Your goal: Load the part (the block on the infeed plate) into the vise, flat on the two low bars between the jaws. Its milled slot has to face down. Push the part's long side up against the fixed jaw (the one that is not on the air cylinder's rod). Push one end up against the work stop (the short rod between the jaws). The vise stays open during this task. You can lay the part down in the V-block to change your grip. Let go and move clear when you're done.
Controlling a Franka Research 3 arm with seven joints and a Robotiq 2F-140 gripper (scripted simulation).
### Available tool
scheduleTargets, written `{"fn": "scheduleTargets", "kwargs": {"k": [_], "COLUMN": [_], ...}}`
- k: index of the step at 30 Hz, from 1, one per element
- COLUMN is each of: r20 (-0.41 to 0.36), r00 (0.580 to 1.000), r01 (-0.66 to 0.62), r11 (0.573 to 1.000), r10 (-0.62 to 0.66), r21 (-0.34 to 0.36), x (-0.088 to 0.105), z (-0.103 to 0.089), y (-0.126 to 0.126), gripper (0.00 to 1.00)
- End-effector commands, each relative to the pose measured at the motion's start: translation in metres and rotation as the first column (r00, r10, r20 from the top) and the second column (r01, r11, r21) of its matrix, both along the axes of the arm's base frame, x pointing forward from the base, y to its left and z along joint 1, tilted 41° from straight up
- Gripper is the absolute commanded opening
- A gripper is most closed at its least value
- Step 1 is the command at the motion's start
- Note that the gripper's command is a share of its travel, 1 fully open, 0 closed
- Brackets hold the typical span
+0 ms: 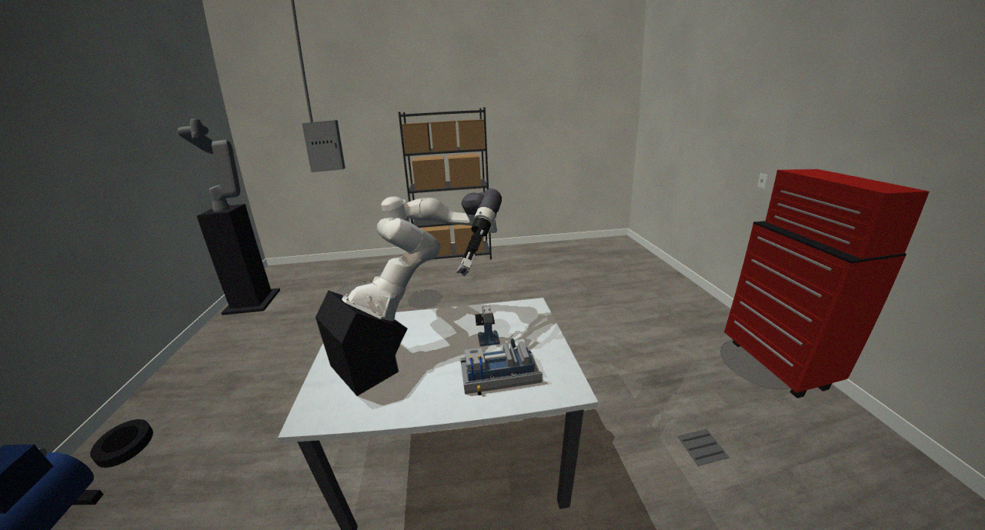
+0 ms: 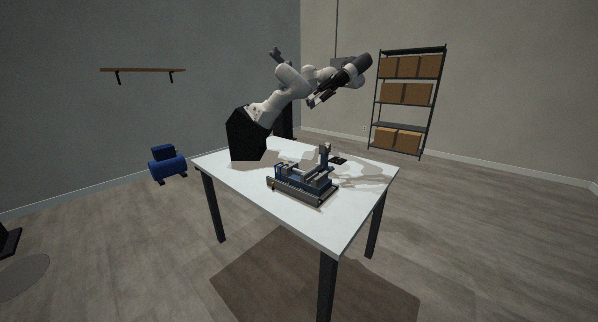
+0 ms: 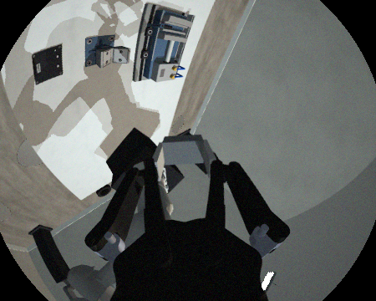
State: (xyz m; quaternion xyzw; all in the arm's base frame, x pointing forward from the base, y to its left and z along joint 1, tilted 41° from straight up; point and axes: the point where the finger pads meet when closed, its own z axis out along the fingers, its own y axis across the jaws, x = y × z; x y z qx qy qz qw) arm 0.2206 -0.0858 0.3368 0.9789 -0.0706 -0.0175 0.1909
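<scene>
The part [image 1: 463,269] [image 2: 309,104] [image 3: 181,151] is held aloft, well apart from the worktop [image 1: 426,417] [image 2: 251,186] [image 3: 71,155], between the fingertips of the gripper [image 1: 465,262] [image 2: 312,100] [image 3: 183,148]; the fingers are clamped on it. From where I stand, it is a pale grey, straight-edged block with flat faces, probably machined metal: stiff, moderately heavy for its size, unlikely to bruise, but liable to slip or pivot if the pads bear off-centre. Take hold across two parallel faces, near mid-length, leaving the slotted face, the seating side and the stop end unobstructed. I cannot tell which way the slot faces; confirm this before lowering. If the grip proves unsuitable, the V-block [image 1: 486,311] [image 2: 324,147] [image 3: 104,57] should serve for regripping: its grey, notched head stands on a blue post, on the far-edge side of the vise. The vise [image 1: 500,371] [image 2: 309,186] [image 3: 154,48], with blue body and grey jaws standing apart, lies toward the worktop's near right corner in the top view. Beyond the V-block, toward the far edge, lies the infeed plate [image 1: 479,318] [image 2: 338,160] [image 3: 47,63], thin, flat and black. The worktop is smooth white; the plinth [image 1: 358,351] [image 2: 246,138], matt black and angular, stands toward its left edge.
</scene>
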Motion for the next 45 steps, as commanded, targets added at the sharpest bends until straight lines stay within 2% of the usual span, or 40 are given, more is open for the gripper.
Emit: {"fn": "scheduleTargets", "kwargs": {"k": [1,7,14,18,22,28,29,33,34,37,40,45], "r20": [0.025,0.031,0.035,0.034,0.033,0.024,0.024,0.015,0.015,0.006,0.005,-0.015], "r00": [0.989,0.969,0.92,0.874,0.86,0.767,0.766,0.695,0.691,0.632,0.629,0.515], "r01": [0.145,0.243,0.387,0.479,0.503,0.631,0.632,0.706,0.709,0.76,0.762,0.837], "r11": [0.989,0.969,0.918,0.87,0.856,0.76,0.759,0.686,0.682,0.621,0.617,0.5], "r10": [-0.146,-0.245,-0.391,-0.485,-0.51,-0.641,-0.642,-0.719,-0.723,-0.775,-0.778,-0.857], "r21": [0.033,0.055,0.09,0.114,0.12,0.156,0.156,0.178,0.179,0.195,0.196,0.222], "x": [-0.004,-0.002,0.002,0.007,0.009,0.019,0.019,0.027,0.027,0.034,0.034,0.046], "z": [-0.006,-0.009,-0.015,-0.02,-0.021,-0.028,-0.028,-0.033,-0.034,-0.038,-0.038,-0.045], "y": [0.01,0.015,0.022,0.026,0.027,0.032,0.032,0.034,0.034,0.035,0.035,0.035], "gripper": [0.0,0.0,0.0,0.0,0.0,0.0,0.0,0.0,0.0,0.0,0.0,0.0]}}
